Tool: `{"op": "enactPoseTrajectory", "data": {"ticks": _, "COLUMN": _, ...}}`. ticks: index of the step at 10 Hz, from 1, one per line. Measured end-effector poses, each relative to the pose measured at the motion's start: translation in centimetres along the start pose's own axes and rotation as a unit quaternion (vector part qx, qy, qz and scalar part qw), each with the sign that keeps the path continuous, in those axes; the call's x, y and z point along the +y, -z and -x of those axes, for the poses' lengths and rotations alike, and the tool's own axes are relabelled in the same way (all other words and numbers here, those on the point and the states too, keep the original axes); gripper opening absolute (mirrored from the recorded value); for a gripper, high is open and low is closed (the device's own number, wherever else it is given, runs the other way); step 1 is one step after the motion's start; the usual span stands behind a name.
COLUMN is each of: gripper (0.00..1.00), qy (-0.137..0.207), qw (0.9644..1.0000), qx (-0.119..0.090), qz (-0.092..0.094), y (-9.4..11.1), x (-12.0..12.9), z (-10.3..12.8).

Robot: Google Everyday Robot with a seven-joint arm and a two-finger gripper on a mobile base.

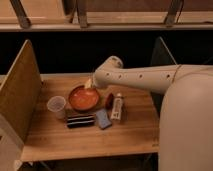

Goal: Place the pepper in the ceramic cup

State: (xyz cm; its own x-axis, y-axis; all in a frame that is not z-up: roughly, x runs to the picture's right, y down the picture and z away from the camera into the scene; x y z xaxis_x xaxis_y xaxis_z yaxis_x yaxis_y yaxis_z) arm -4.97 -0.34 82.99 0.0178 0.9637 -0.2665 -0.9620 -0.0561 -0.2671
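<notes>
- Camera view: a wooden table (135, 131) seen from above and in front, with 1 tall board (20, 95) standing along its left edge.
- The robot's pale arm (145, 77) reaches in from the right and bends down at the wrist. The gripper (90, 83) hangs over the rear rim of the orange bowl (80, 100), its 2 fingers spread apart and clear of the pepper.
- The pepper (109, 100) — small, dark red — lies on the table just right of the bowl, below the wrist. It sits close against the left side of the white bottle (117, 107) (whether the 2 touch cannot be told).
- The ceramic cup (56, 105) stands upright on the table to the left of the bowl, near it — the bowl sits between cup and pepper.
- In front of the bowl a dark striped packet (81, 121) lies flat.
- Just to the packet's right lies a blue object (103, 119), slightly turned, below the pepper and the bottle.
</notes>
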Motion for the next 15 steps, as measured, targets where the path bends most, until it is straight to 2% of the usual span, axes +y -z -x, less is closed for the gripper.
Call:
{"op": "enactPoseTrajectory", "data": {"ticks": 5, "gripper": 0.65, "qy": -0.043, "qw": 0.9975, "qx": 0.045, "qz": -0.033, "y": -4.2, "x": -4.8, "z": -2.6}}
{"op": "enactPoseTrajectory", "data": {"ticks": 8, "gripper": 0.65, "qy": -0.068, "qw": 0.9936, "qx": 0.068, "qz": -0.06, "y": -5.7, "x": -7.7, "z": -3.7}}
{"op": "enactPoseTrajectory", "data": {"ticks": 10, "gripper": 0.65, "qy": -0.07, "qw": 0.9915, "qx": 0.073, "qz": -0.082, "y": -6.1, "x": -8.9, "z": -3.5}}
{"op": "enactPoseTrajectory", "data": {"ticks": 15, "gripper": 0.65, "qy": -0.079, "qw": 0.9875, "qx": 0.086, "qz": -0.106, "y": -7.1, "x": -9.9, "z": -3.5}}
